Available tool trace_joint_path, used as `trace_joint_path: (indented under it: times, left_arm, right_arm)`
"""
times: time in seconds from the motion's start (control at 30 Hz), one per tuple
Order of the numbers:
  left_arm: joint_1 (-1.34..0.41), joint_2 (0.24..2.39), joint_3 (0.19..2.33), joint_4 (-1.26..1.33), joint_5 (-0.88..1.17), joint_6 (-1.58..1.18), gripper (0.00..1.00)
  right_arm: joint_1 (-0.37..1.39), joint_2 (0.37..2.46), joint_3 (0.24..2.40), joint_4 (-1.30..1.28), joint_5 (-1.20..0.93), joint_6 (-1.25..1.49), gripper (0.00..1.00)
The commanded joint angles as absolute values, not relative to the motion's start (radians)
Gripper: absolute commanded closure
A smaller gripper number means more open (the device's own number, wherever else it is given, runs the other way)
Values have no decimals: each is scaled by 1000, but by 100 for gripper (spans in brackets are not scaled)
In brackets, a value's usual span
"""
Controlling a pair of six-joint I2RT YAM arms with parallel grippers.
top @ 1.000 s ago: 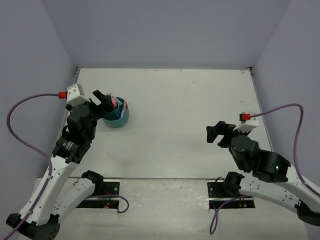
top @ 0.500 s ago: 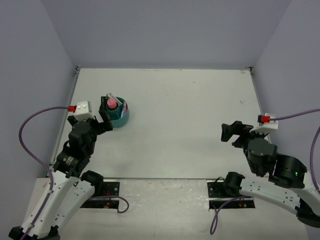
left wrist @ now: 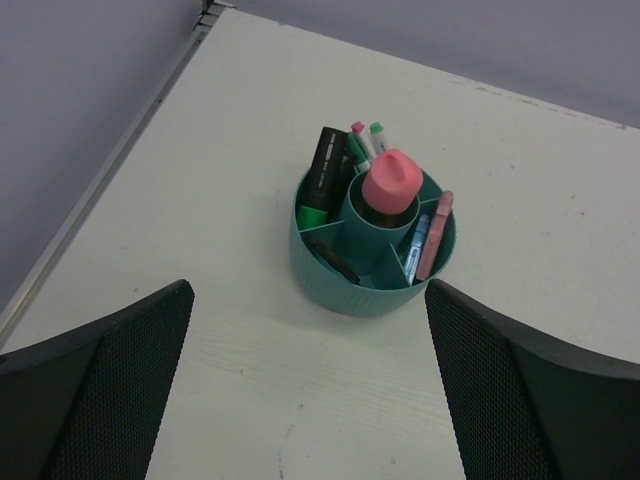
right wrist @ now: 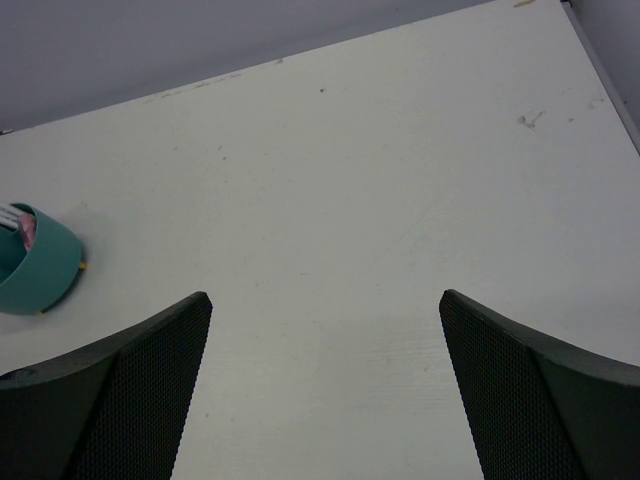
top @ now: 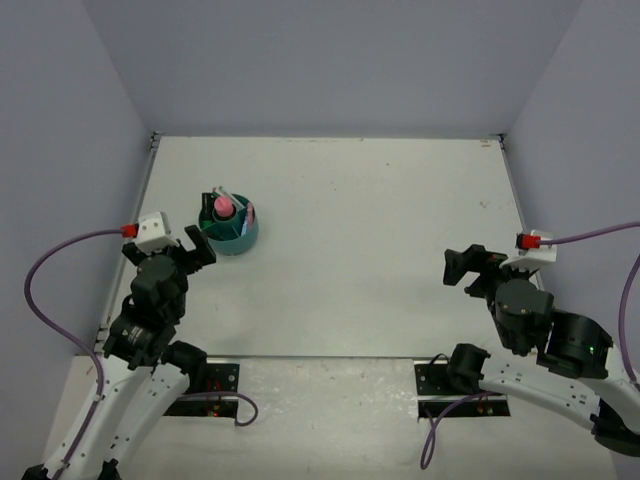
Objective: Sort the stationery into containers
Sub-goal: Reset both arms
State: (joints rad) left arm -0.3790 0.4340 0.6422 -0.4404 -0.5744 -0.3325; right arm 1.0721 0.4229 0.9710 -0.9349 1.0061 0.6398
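Observation:
The round teal organiser [top: 232,238] stands at the left of the table; it also shows in the left wrist view [left wrist: 330,275] and at the left edge of the right wrist view [right wrist: 40,270]. In it stand a pink stubby tube [left wrist: 390,182], a green highlighter with a black cap [left wrist: 321,178], thin white pens [left wrist: 364,140], and pink and blue clips [left wrist: 428,240]. My left gripper [top: 193,247] is open and empty, just near-left of the organiser. My right gripper [top: 468,265] is open and empty at the right of the table, far from it.
Grey walls [top: 320,60] close the table on three sides. A raised rail [left wrist: 100,190] runs along the table's left edge close to the organiser. Purple cables [top: 55,265] loop out from both wrists.
My left gripper has drawn back from over the organiser toward the near-left, open. My right arm has pulled back to the right and now rests still.

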Motion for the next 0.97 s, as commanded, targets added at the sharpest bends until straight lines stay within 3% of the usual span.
trace_joint_path:
  times: [0.0,0.43,0.93]
  left_arm:
    - [-373,387,616,-422,-695,-362,0]
    - [-373,-19,517,-366,-436,-232,0]
    - [-373,48,530,-384,-436,-262,0]
  right_arm:
    - [1072,415,958,-914,1054,652,1]
    - [1072,301,850,-896,1022,679,1]
    - [1072,318,844,-880,1008,688,1]
